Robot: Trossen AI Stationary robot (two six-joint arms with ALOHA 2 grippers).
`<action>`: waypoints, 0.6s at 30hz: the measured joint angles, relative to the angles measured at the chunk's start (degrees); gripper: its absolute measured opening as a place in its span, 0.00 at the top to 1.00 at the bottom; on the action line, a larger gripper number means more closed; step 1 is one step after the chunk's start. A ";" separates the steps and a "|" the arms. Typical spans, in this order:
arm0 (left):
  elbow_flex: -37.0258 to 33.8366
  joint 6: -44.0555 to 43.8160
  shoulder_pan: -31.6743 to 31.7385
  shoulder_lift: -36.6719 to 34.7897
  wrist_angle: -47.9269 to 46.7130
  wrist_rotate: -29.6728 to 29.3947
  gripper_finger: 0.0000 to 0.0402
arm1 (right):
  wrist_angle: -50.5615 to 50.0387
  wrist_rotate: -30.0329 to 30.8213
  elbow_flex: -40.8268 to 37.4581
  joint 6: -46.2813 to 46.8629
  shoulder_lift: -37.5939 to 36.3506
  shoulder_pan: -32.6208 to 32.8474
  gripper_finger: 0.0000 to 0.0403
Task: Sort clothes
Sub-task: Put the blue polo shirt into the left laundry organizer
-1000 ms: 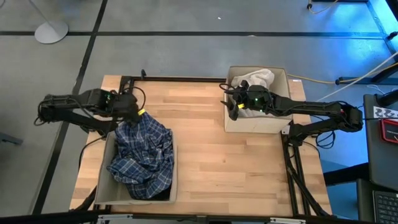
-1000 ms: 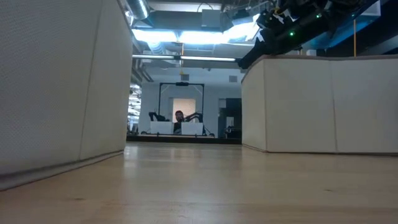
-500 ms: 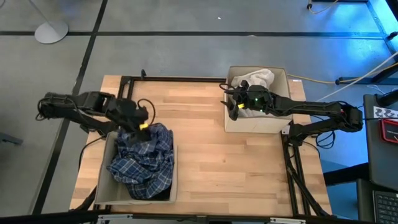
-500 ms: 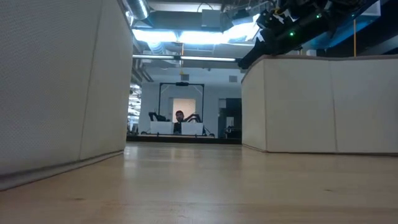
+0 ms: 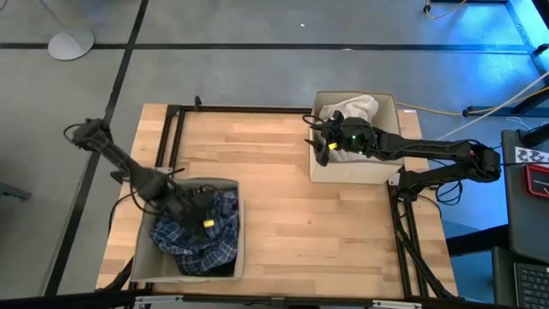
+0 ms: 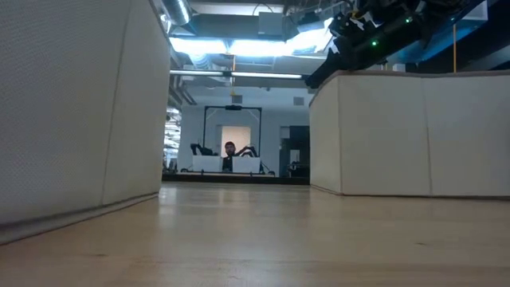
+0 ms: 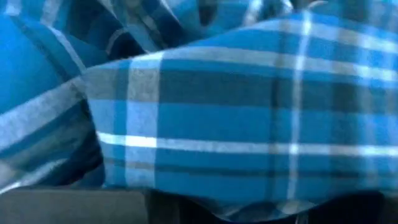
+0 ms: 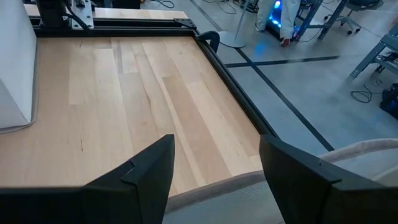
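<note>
A light wooden table (image 5: pixel 274 206) on a dark metal frame is carrying two beige fabric bins. The left bin (image 5: pixel 232 184) is sitting at about eight o'clock, against the near-left corner. The right bin (image 5: pixel 356 172) is standing at about two o'clock, well apart from it. The boards between them are lying bare, as far as the overhead shows.

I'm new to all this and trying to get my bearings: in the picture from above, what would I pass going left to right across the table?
Left arm's gripper, down in the plaid shirt in the left bin → bare wooden table → right bin with right gripper above it and a white piece inside.
</note>
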 joint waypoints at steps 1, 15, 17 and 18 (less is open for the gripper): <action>-0.12 -0.85 -1.41 1.54 -0.08 -1.62 0.68 | 0.24 0.00 0.00 -0.01 0.02 0.00 0.41; -6.88 2.08 -6.49 15.20 8.51 -7.07 0.68 | 0.94 -0.01 -0.07 0.73 0.08 0.00 0.41; -5.63 2.87 -6.03 13.97 6.32 -5.80 0.68 | 1.01 0.00 -0.07 0.73 0.08 0.00 0.41; -4.74 2.93 -5.79 12.94 4.55 -4.92 0.68 | 1.01 0.00 -0.09 0.73 0.08 0.00 0.41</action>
